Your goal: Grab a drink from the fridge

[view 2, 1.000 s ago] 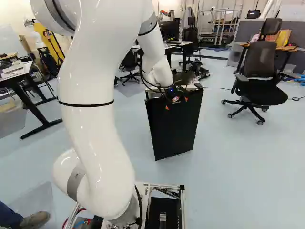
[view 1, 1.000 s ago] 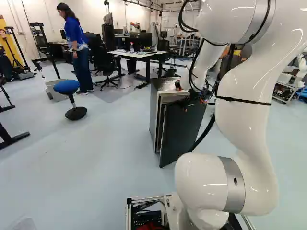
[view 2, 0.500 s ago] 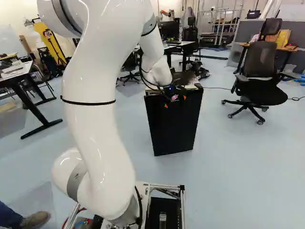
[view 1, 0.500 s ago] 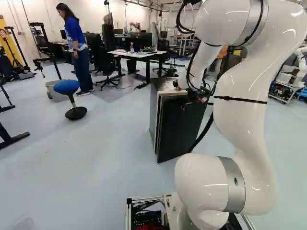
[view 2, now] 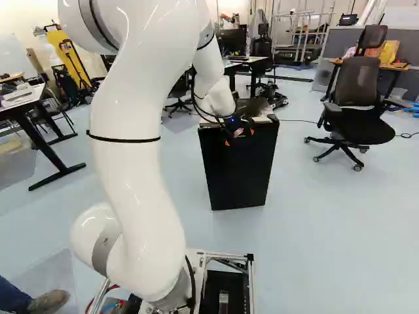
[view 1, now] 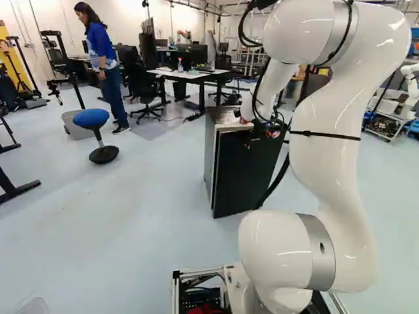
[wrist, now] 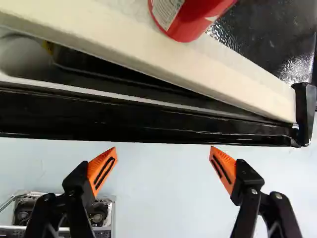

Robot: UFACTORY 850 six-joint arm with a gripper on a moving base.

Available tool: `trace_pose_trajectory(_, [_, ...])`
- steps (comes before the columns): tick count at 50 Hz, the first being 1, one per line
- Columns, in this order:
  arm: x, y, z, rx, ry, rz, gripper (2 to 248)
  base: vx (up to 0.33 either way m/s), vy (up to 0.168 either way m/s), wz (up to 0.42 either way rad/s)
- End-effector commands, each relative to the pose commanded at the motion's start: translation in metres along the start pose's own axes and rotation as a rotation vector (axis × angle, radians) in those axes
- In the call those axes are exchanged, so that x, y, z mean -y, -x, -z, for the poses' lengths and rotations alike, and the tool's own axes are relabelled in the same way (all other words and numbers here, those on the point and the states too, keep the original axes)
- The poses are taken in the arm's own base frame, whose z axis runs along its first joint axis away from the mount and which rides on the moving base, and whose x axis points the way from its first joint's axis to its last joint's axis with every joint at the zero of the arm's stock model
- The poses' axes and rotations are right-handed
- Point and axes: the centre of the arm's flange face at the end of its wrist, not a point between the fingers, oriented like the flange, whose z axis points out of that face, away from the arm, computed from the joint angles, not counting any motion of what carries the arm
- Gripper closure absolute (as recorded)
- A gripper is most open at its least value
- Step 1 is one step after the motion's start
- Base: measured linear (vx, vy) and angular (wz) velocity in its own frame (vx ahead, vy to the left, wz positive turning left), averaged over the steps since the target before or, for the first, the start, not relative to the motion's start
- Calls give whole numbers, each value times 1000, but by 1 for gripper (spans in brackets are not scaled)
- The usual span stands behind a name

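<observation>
- The white arm (view 2: 124, 144) rises from its joint on the base and reaches ahead, its far end down at the upper front of the fridge.
- The fridge (view 1: 209, 154) stands upright on the floor ahead of the base, grey at the side, with a dark textured top and a pale strip along its front edge.
- A black office chair (view 2: 353, 108) stands at the right of the right base view, well apart from the fridge.
- The black fridge door (view 2: 239, 173) is slightly ajar. In the wrist view the gap behind it narrows towards a black bracket (wrist: 305, 111) at the corner; within the gap there seems to be something pale and rounded, though it is too dark in there to name.
- A stool with a blue seat (view 1: 91, 118) stands on the floor at the left of the left base view.
- The gripper (view 2: 239, 137) is open, its orange pads (wrist: 102, 169) spread wide apart on the outer side of the door, with the door's top edge just ahead of them and floor showing between.
- The red can (wrist: 185, 20), partly in view, rests on the pale front strip of the fridge top, beyond the gap from the gripper.
</observation>
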Motion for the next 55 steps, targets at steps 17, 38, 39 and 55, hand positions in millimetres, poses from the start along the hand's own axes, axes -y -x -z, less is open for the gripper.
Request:
trace_pose_trajectory(17, [0,0,0,-1,0,0,3,0,0,0])
trace_pose_trajectory(38, [0,-3,0,-32,0,0,3,0,0,0])
trace_pose_trajectory(39, [0,-3,0,-34,0,0,3,0,0,0])
trace_pose_trajectory(55, [0,-7,0,-76,0,0,3,0,0,0])
